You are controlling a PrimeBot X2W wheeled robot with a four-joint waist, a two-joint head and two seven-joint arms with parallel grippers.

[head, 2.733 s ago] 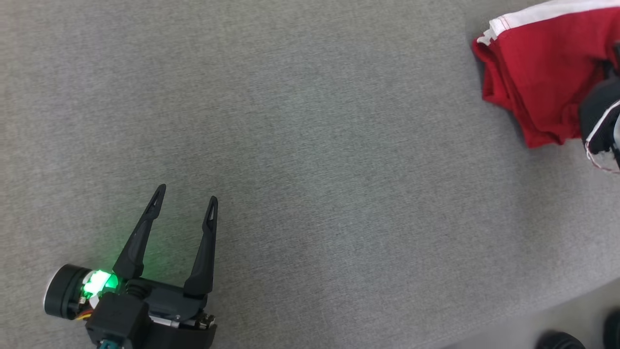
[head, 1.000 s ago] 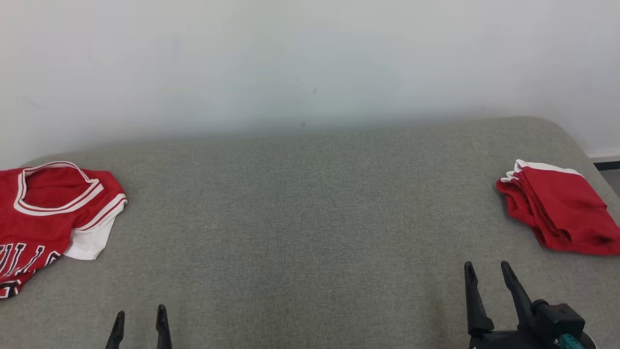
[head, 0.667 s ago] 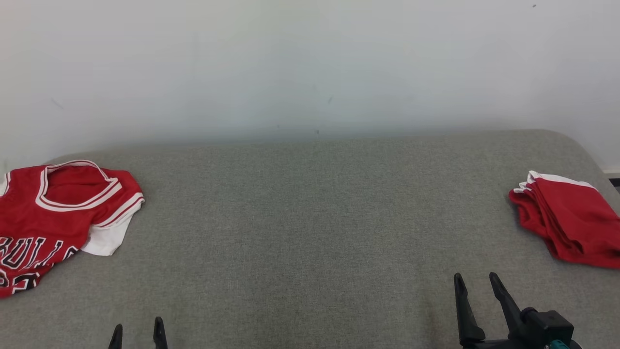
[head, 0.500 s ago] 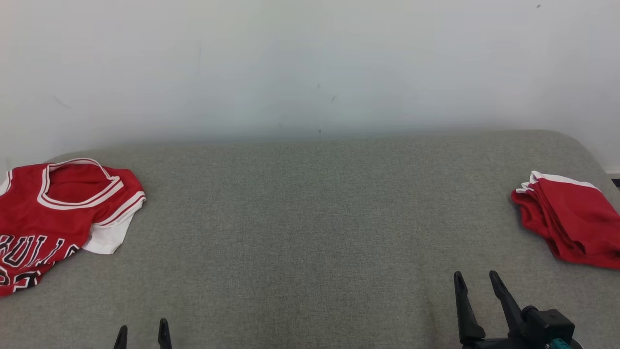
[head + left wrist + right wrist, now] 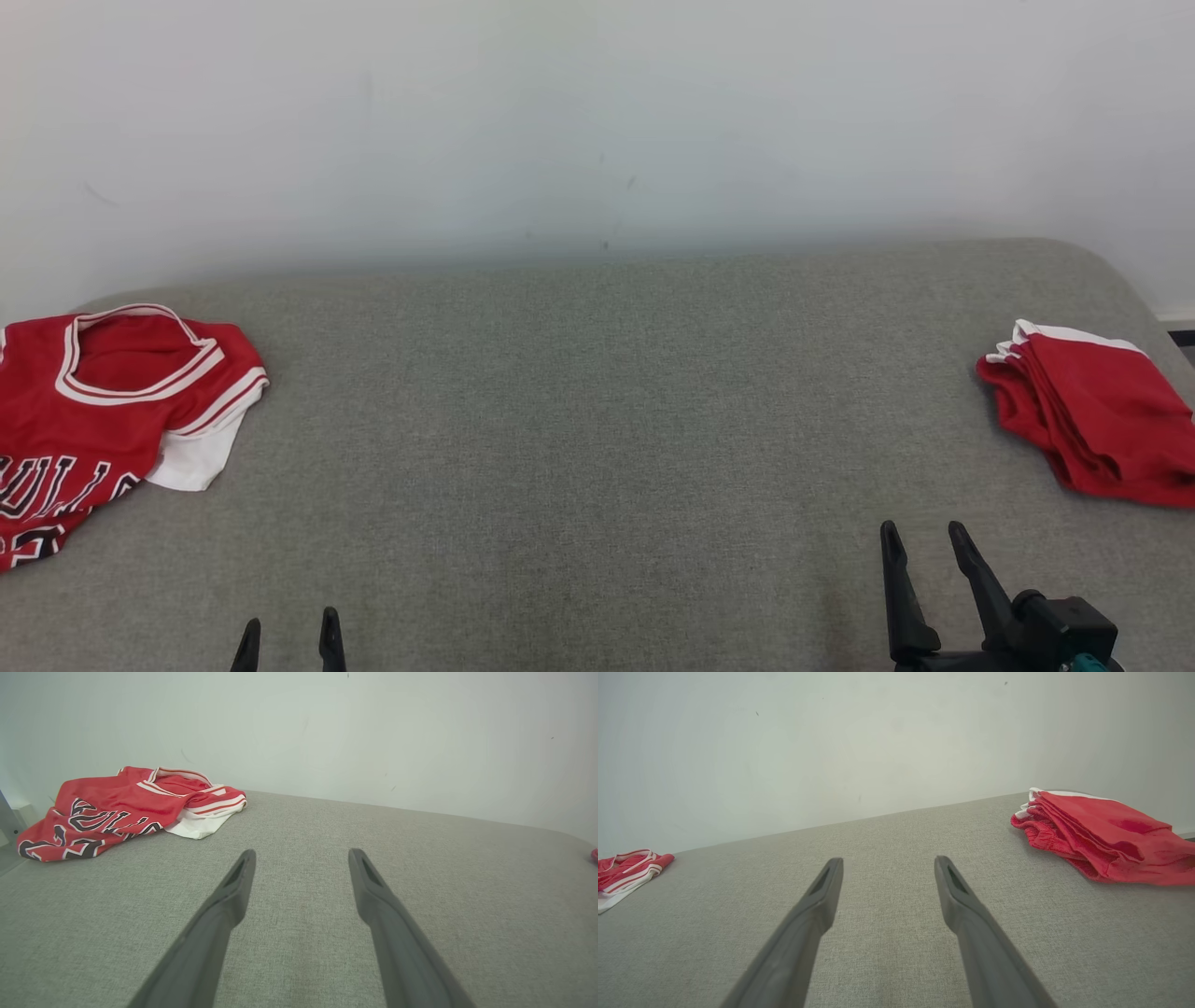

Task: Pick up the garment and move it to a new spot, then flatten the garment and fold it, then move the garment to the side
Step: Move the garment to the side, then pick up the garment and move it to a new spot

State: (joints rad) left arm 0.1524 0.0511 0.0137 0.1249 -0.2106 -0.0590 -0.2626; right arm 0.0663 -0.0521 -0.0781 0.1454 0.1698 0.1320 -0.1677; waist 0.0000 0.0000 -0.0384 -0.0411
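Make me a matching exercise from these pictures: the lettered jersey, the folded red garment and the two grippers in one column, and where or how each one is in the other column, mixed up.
Column one
1. lettered jersey
2. folded red garment
3. left gripper
4. right gripper

Column two
A. lower right of the head view, open
B. left end of the grey surface, rumpled
C. bottom edge of the head view at left, open
D. right end of the grey surface, in layers

Pairs: 1-B, 2-D, 3-C, 4-A

A grey woven couch surface (image 5: 597, 420) runs up to a plain, pale wall (image 5: 597, 121).
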